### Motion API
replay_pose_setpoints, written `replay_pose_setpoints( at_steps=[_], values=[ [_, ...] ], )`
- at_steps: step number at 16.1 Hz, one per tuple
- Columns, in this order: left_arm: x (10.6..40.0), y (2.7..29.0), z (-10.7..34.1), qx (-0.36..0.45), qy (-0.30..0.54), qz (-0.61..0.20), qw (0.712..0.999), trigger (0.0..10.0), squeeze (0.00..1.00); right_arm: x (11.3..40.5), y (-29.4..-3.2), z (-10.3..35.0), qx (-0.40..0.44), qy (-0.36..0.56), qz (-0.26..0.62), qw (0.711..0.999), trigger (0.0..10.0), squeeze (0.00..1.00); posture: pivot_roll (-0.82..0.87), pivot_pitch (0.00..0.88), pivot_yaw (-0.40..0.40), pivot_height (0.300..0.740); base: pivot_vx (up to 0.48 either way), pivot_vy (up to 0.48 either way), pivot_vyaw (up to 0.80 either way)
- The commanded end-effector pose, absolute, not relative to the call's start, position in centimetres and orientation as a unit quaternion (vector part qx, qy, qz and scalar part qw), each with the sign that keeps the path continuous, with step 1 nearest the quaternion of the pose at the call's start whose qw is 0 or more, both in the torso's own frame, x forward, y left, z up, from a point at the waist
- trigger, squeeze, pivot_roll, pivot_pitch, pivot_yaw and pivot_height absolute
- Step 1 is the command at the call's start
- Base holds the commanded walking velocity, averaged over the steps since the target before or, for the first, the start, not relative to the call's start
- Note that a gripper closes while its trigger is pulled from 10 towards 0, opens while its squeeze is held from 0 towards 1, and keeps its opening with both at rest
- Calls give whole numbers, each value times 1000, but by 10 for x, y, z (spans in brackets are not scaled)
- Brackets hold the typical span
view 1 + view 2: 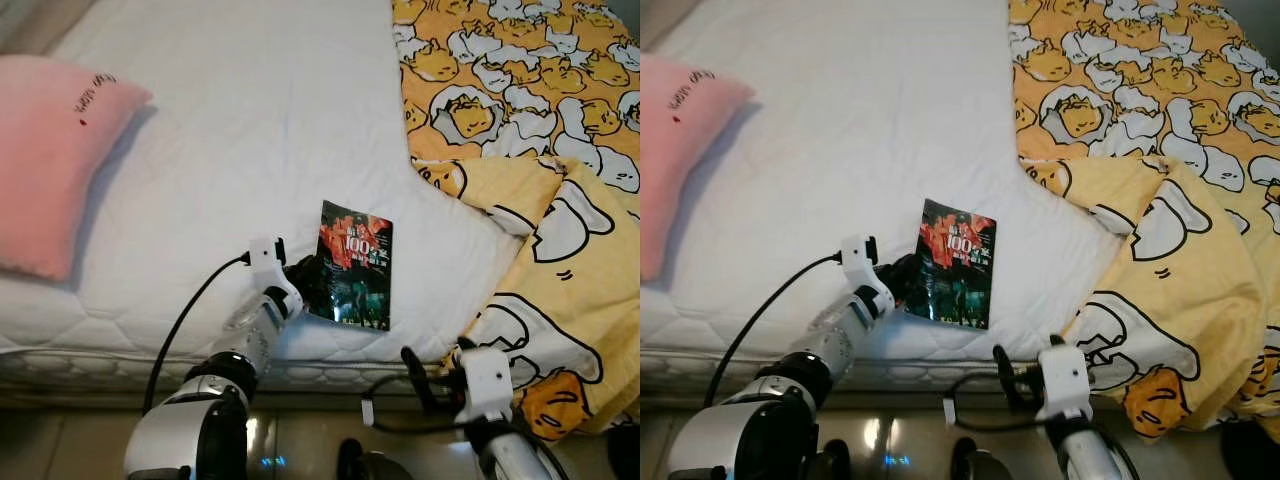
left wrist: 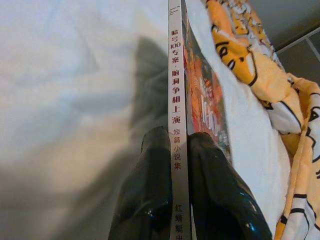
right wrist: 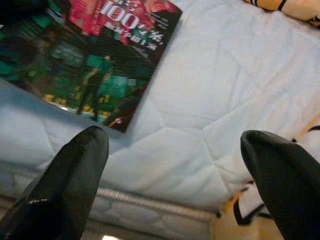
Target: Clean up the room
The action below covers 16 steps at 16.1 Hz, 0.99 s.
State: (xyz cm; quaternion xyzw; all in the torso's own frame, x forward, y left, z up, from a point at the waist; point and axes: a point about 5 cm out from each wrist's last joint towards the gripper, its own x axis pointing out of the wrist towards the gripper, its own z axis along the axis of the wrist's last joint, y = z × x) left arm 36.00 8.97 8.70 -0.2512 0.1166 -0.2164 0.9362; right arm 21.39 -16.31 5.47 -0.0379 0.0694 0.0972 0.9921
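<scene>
At the near edge of the bed (image 1: 220, 150), left gripper (image 1: 303, 277) pinches the book (image 1: 354, 265) by its spine, one finger on each side, pressed tight. Book lies on the mattress beside the yellow blanket (image 1: 540, 130). Step: picking up the book. Next likely lift clear and carry off. Right gripper (image 3: 175, 150) spread wide, empty, above the mattress edge.

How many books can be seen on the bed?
1. The book lies near the front edge of the mattress, gripped at its spine by the left gripper. Others may hide under the yellow blanket.
</scene>
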Motion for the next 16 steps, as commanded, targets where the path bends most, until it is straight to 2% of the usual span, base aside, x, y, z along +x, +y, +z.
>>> replay_pose_setpoints(
  at_steps=[1,5,7,8,9,10,14,16],
  values=[
    [367,93,102,-256,79,-224,937,0,0,216,-170,48,-40,76,81,993,10000,0,-45,161,-41,740,0,0,0],
    [378,112,126,-228,18,-209,951,0,0,238,-170,55,-44,49,77,995,10000,0,-22,108,-22,740,0,0,0],
    [386,113,165,-120,-69,-233,963,0,0,258,-169,84,-19,-3,58,998,10000,0,-2,42,-1,740,0,0,0],
    [386,112,177,-95,-96,-240,961,0,0,265,-171,96,-4,-26,45,999,10000,0,10,14,9,740,0,0,0],
    [385,113,183,-67,-109,-246,961,0,0,270,-174,106,6,-47,33,998,10000,0,15,0,18,740,0,0,0],
    [380,115,182,-1,-122,-253,960,0,0,276,-185,125,17,-98,-10,995,10000,0,29,0,30,740,0,0,0],
    [373,128,166,-2,-118,-212,970,0,0,279,-203,142,11,-153,-70,986,10000,0,35,0,31,740,0,0,0],
    [370,131,161,3,-111,-186,976,0,0,279,-209,131,12,-146,-81,986,10000,0,57,0,27,740,0,0,0]
  ],
)
